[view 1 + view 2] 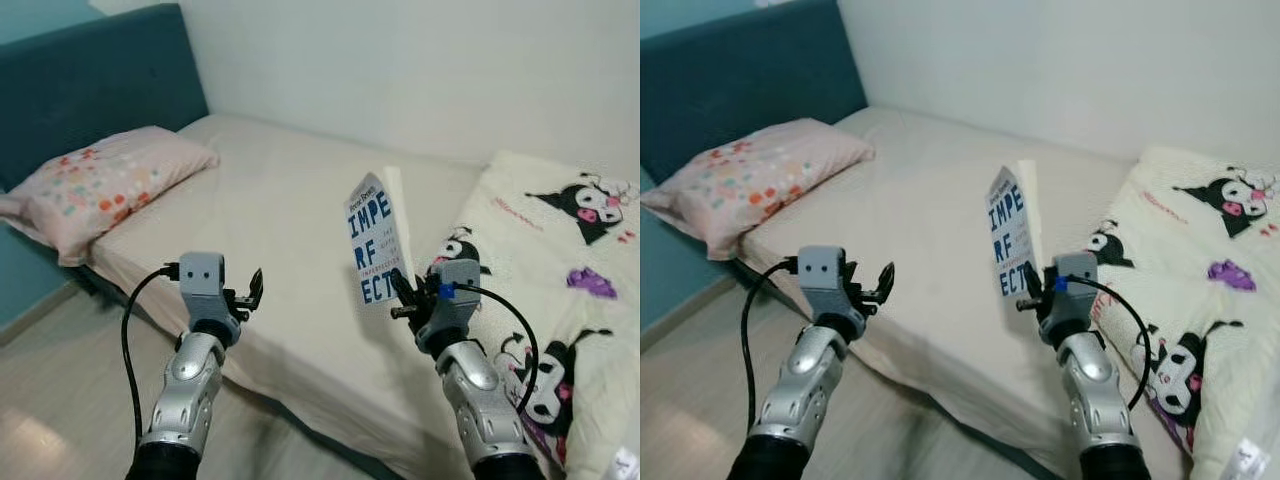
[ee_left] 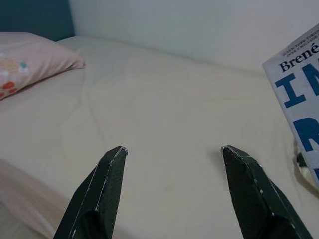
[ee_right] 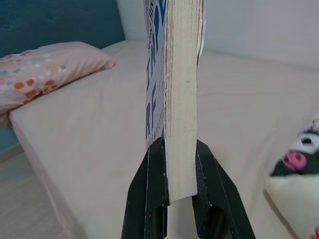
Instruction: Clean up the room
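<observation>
- The right gripper [image 3: 172,186] is closed on the book [image 1: 378,238], its two black fingers [image 3: 149,189] pinching the lower edge so the book rises upright above them, lifted clear of the bed [image 1: 290,230]; probably it is being carried off somewhere tidier.
- The book is a paperback with a pale cover bearing large blue block letters and a thick cream page block showing between the fingers.
- The left gripper [image 2: 174,194] is held wide open with nothing in it, out over the bed's near edge beside the book, seemingly kept free.
- Ahead and left of it lies a pink pillow [image 1: 100,185]; right of the right gripper lies a cartoon-print blanket [image 1: 560,260].
</observation>
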`<state>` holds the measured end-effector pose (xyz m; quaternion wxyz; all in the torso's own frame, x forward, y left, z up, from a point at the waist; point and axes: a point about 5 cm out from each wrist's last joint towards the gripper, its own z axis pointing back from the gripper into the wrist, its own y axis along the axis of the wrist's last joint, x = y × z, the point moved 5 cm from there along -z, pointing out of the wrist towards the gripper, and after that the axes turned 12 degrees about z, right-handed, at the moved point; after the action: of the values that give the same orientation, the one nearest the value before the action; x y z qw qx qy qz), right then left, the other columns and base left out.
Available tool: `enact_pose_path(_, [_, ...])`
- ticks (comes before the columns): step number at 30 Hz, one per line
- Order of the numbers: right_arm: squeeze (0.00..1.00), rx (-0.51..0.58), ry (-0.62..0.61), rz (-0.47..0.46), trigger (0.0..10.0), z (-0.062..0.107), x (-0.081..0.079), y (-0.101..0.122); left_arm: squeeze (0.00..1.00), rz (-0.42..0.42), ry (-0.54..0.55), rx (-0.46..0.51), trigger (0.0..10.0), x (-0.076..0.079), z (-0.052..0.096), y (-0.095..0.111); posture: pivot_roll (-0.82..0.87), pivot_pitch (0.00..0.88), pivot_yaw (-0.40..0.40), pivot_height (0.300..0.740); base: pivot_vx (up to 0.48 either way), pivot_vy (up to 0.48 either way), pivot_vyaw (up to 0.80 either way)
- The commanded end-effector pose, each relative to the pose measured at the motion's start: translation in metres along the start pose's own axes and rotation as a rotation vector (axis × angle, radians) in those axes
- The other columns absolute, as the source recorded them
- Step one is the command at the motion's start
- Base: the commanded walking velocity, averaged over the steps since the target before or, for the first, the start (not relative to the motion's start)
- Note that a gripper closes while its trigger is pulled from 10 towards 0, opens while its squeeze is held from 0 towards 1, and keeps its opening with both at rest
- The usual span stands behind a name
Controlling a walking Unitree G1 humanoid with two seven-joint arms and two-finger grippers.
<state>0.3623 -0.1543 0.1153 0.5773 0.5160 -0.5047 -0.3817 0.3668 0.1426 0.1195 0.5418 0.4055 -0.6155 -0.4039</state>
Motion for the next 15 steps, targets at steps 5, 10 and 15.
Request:
enact_pose_path(5, [0.00,0.056,0.008,0.016,10.0,-0.0032,-0.0035,0.0126,0.00,0.012,0.020,-0.009,10.0,-0.0041,0.0038,-0.0030,-0.03,0.000,0.021,0.731,0.000,0.000,0.00])
enact_pose_path(10, [0.00,0.055,0.015,0.024,10.0,-0.0031,-0.0056,0.0118,0.00,-0.009,0.022,-0.007,10.0,-0.0061,0.0061,-0.0034,-0.03,0.000,0.019,0.740,0.000,0.000,0.00])
enact_pose_path(15, [0.00,0.025,0.007,0.048,10.0,-0.0023,-0.0061,0.0054,0.00,-0.033,0.014,-0.025,10.0,-0.0056,0.0077,-0.0078,-0.02,0.000,0.020,0.740,0.000,0.000,0.00])
